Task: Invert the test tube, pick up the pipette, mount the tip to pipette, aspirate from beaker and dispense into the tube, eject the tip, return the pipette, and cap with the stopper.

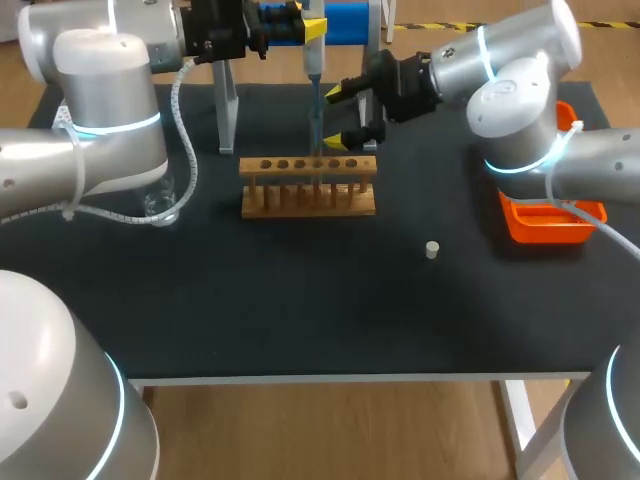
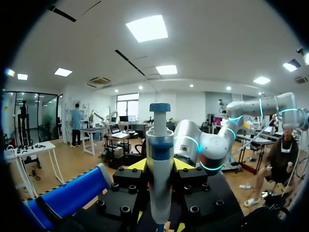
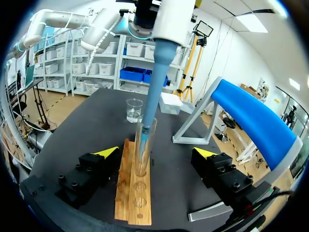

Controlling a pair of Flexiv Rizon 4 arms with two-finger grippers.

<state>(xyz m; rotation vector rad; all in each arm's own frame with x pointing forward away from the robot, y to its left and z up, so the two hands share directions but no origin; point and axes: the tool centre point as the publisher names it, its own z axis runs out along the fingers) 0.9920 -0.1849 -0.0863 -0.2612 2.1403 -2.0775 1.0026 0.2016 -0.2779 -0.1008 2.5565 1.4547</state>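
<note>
My left gripper (image 2: 159, 166) is shut on the blue and white pipette (image 2: 160, 159), holding it upright over the wooden rack (image 1: 308, 186). The pipette (image 1: 313, 62) reaches down, and its blue tip (image 3: 147, 121) sits inside the glass test tube (image 3: 143, 162), which stands upright in the rack (image 3: 135, 198). My right gripper (image 3: 155, 153) stands open with one finger on each side of the tube, touching nothing. Seen from the head camera, that right gripper (image 1: 343, 115) hovers just behind the rack. A glass beaker (image 1: 160, 206) stands at the left. The small white stopper (image 1: 432, 249) lies on the mat to the rack's right.
An orange tray (image 1: 545, 222) sits at the right edge under my right arm. The blue pipette stand (image 1: 345, 20) with grey legs (image 1: 228, 110) stands at the back. A white box (image 3: 171, 103) lies beyond the beaker (image 3: 134, 110). The black mat in front of the rack is bare.
</note>
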